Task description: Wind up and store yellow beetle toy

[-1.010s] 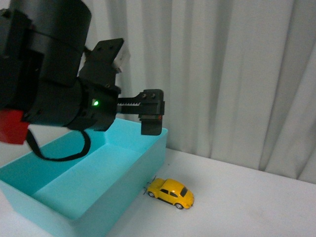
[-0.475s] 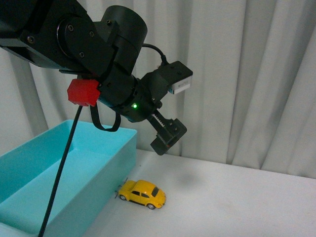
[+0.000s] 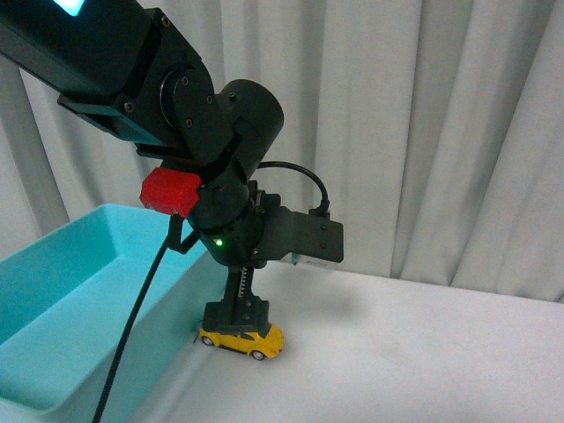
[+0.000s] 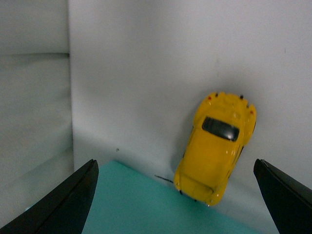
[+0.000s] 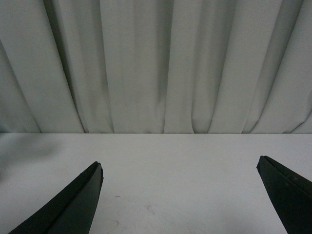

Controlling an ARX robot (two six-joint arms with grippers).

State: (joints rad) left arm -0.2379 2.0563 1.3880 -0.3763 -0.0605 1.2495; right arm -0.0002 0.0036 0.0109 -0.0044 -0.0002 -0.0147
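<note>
the yellow beetle toy (image 3: 243,339) is sitting on the white table (image 3: 423,352), lower centre of the front frame, with one end just beside the right wall of the teal bin (image 3: 70,291). the left gripper (image 3: 236,315) is hanging close over its roof, and i'm reading the jaws as spread wide, the car lying between them. right of the car, the tabletop is running open to the curtain (image 3: 441,132). the right gripper (image 5: 179,163) is gaping wide over table.

Small glossy yellow Beetle-shaped toy car (image 3: 245,340) (image 4: 214,146), dark windows, upright on its wheels. Sits just below the left gripper (image 3: 236,315) (image 4: 174,163), between its spread fingers, nearer one.
</note>
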